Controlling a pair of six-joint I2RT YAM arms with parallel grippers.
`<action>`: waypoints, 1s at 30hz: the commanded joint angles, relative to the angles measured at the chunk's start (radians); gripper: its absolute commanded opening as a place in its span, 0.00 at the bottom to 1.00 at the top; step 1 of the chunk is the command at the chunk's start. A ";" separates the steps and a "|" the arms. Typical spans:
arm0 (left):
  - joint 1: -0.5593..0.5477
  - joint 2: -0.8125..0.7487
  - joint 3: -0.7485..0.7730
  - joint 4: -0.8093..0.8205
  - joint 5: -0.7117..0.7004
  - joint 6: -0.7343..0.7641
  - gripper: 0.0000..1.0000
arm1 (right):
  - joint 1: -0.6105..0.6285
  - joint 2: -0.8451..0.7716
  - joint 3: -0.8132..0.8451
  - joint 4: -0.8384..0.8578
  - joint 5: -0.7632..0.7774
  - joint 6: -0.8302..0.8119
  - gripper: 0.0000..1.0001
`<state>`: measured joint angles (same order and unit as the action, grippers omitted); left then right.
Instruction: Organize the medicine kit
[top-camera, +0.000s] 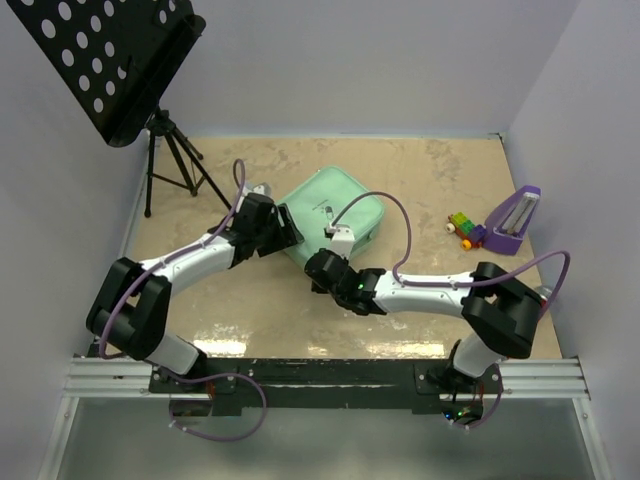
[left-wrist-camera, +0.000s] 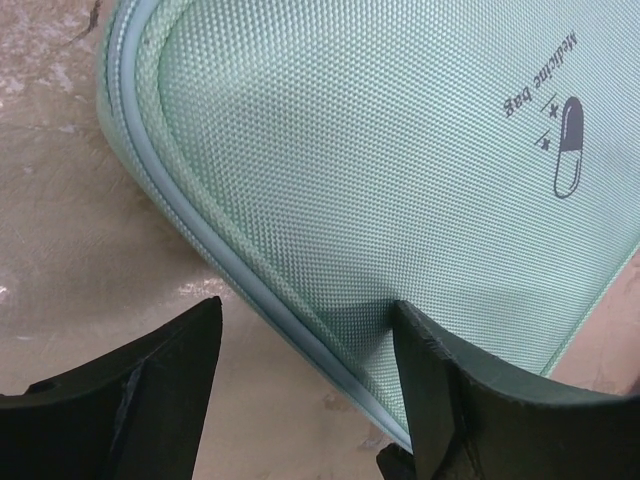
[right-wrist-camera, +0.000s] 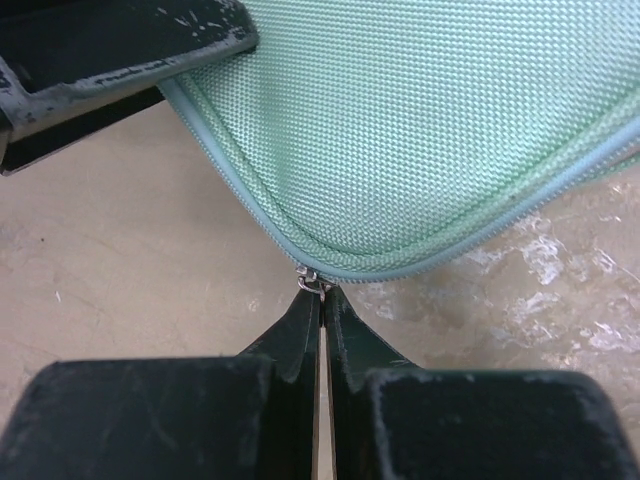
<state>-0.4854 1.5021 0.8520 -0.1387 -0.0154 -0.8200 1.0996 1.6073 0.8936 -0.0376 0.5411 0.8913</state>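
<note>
Medicine kit (top-camera: 335, 210) lies flat, centre of top view. L gripper (left-wrist-camera: 305, 325): fingers apart, straddling kit's lower-left rim. R gripper (right-wrist-camera: 322, 300): fingers together, pinching zip pull (right-wrist-camera: 313, 281) at kit's near corner.

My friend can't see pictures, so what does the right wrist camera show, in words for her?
The right hand, shut tight, pinches the small metal zipper pull at the rounded corner of the mint-green medicine kit. The kit lies on a beige table.
</note>
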 joint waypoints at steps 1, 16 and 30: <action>0.031 0.072 -0.008 -0.049 -0.149 0.035 0.71 | 0.006 -0.056 -0.067 -0.148 0.037 0.118 0.00; 0.090 0.132 -0.001 0.007 -0.095 0.074 0.60 | -0.145 -0.240 -0.269 -0.050 -0.024 0.189 0.00; 0.090 0.205 0.201 -0.051 -0.037 0.197 0.67 | -0.074 -0.164 -0.156 -0.033 0.039 -0.012 0.00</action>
<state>-0.4500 1.6257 0.9558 -0.1097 0.1192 -0.7601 0.9771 1.4044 0.6800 0.0265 0.4980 0.9543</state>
